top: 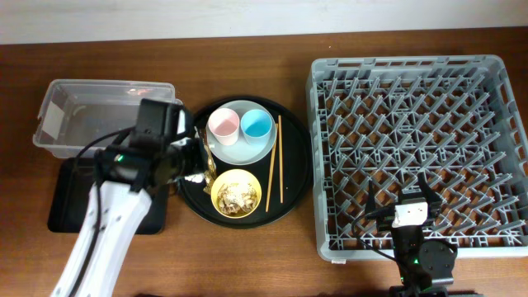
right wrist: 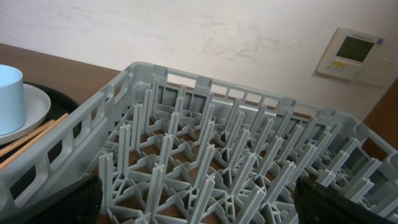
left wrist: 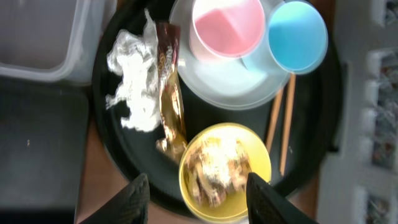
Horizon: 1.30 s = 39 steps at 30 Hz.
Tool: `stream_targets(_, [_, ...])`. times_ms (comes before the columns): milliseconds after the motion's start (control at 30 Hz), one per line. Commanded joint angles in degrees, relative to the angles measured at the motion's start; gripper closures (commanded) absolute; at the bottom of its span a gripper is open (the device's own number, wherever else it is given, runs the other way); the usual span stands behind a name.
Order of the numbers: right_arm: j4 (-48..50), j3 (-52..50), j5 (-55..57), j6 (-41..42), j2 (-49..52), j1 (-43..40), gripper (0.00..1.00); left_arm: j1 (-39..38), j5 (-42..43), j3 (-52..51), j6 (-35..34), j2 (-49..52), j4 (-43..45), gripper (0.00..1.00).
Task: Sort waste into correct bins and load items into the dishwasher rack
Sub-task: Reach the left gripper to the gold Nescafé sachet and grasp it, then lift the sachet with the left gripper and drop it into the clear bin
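Note:
On the round black tray (top: 293,177) sit a pale grey plate (top: 266,147) with a pink cup (top: 223,125) and a light-blue cup (top: 256,125), a yellow bowl (top: 237,193) of beige food scraps (left wrist: 217,165), and wooden chopsticks (top: 275,162). Crumpled white tissue (left wrist: 137,87) and a brown-gold wrapper (left wrist: 171,93) lie at the tray's left. My left gripper (left wrist: 198,202) is open, hovering above the tissue and wrapper. My right gripper (top: 402,195) is open over the grey dishwasher rack (top: 417,153), near its front edge. The rack (right wrist: 205,155) fills the right wrist view.
A clear plastic tub (top: 91,111) stands at the far left, with a shallow black rectangular tray (top: 70,198) in front of it. The left arm crosses over that tray. Brown wooden table shows around everything.

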Motion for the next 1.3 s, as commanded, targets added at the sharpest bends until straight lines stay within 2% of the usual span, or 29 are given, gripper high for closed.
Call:
stream_targets(0, [-0.37, -0.31, -0.09, -0.37, -0.35, 0.33, 0.02, -0.90, -4.00, -0.52, -1.38, 7.72, 3.06, 0.51])
stream_targets(67, [-0.37, -0.31, -0.09, -0.37, -0.35, 0.33, 0.02, -0.90, -3.98, -0.52, -1.40, 13.16, 5.44, 0.51])
stream_targets(300, [-0.37, -0.31, -0.09, -0.37, -0.35, 0.33, 0.02, -0.90, -4.00, -0.55, -1.40, 22.12, 7.19, 0.51])
stream_targets(700, [-0.37, -0.31, -0.09, -0.37, -0.35, 0.33, 0.02, -0.87, -4.04, -0.52, -1.40, 22.36, 7.04, 0.46])
stream_targets(1000, [-0.37, -0.31, -0.09, -0.37, -0.35, 0.33, 0.02, -0.87, -7.63, -0.52, -1.42, 22.36, 6.93, 0.43])
stream_targets(1067, [-0.37, -0.31, -0.11, -0.37, -0.35, 0.33, 0.02, -0.90, -9.35, -0.52, -1.42, 22.38, 8.20, 0.48])
stream_targets(1167, [-0.37, -0.31, -0.09, -0.37, -0.35, 0.33, 0.02, -1.36, -8.92, -1.42, -1.51, 22.38, 9.09, 0.67])
stream_targets(1267, [-0.37, -0.31, -0.11, -0.37, -0.35, 0.33, 0.02, -2.89, -9.46, -5.07, -1.60, 22.38, 12.26, 0.70])
